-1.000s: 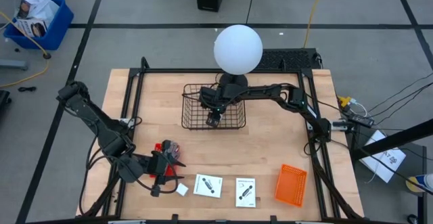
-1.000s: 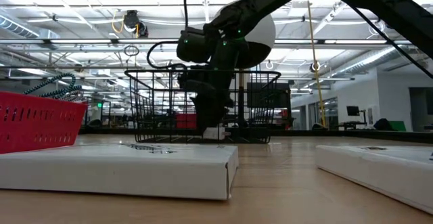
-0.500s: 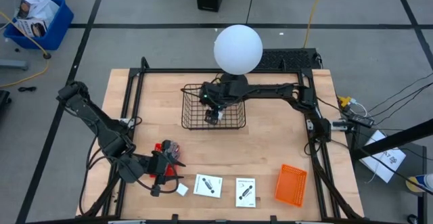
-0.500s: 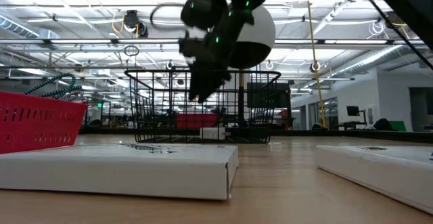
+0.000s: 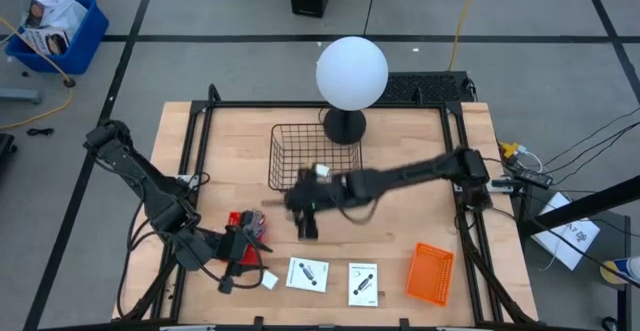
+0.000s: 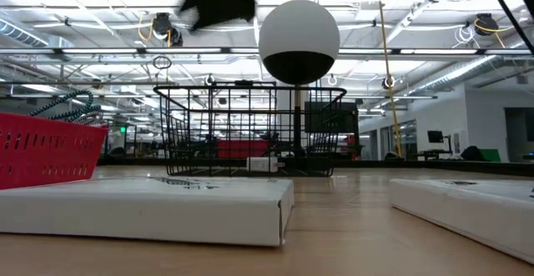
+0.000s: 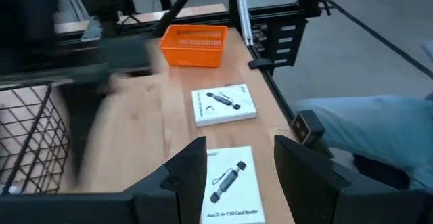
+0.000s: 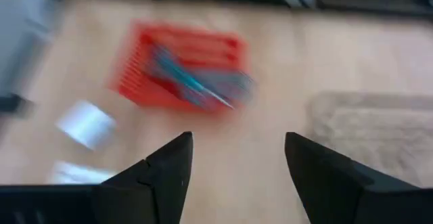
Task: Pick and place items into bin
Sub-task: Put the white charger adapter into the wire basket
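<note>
- From overhead I saw the left gripper well above the table's left front, just beside a small white block; its fingers were too dark there to read.
- The left wrist view settled it: the two fingers stood spread with nothing between them, and the nearer white card showed through the gap.
- A red tray sat just behind that gripper. Overhead its contents were a dark clutter, but the right wrist view, though smeared, showed a teal-handled tool lying across the tray with something grey beside it.
- That same view caught a white block on the wood near the tray.
- The two cards and lay side by side along the front edge; in the low view they filled the foreground as flat white slabs.
- The black wire bin stood mid-table in front of the white globe lamp. A small white block lay in it.
- The right gripper hung over bare wood in front of the bin, between it and the cards, blurred overhead. Its wrist view showed the fingers apart and empty.
- In the low view that arm was only a dark smear at the top.
- An orange basket rested at the right front.
</note>
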Action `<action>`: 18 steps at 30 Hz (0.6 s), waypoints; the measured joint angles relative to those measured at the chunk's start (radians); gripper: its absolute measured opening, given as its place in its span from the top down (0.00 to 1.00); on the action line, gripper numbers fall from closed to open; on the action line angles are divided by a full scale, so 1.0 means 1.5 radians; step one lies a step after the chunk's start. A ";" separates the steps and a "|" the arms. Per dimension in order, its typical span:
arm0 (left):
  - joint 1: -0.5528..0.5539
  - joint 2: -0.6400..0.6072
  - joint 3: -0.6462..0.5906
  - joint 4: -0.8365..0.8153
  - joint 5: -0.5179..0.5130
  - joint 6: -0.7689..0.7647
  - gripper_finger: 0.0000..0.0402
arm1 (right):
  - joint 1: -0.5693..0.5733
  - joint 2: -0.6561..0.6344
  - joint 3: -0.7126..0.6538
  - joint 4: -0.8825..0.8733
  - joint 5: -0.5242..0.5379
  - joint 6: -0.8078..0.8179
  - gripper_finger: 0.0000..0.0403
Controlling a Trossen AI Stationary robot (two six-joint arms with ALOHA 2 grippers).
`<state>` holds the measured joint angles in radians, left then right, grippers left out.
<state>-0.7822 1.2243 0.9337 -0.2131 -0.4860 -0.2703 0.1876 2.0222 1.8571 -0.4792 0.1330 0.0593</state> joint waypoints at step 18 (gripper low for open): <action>-0.093 -0.062 0.001 0.059 -0.055 0.064 0.56 | 0.152 0.175 -0.001 0.250 -0.010 0.196 0.49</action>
<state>-0.9214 1.1309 0.9348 -0.1248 -0.5683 -0.1741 0.4152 2.2841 1.8549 -0.1037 0.1184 0.3527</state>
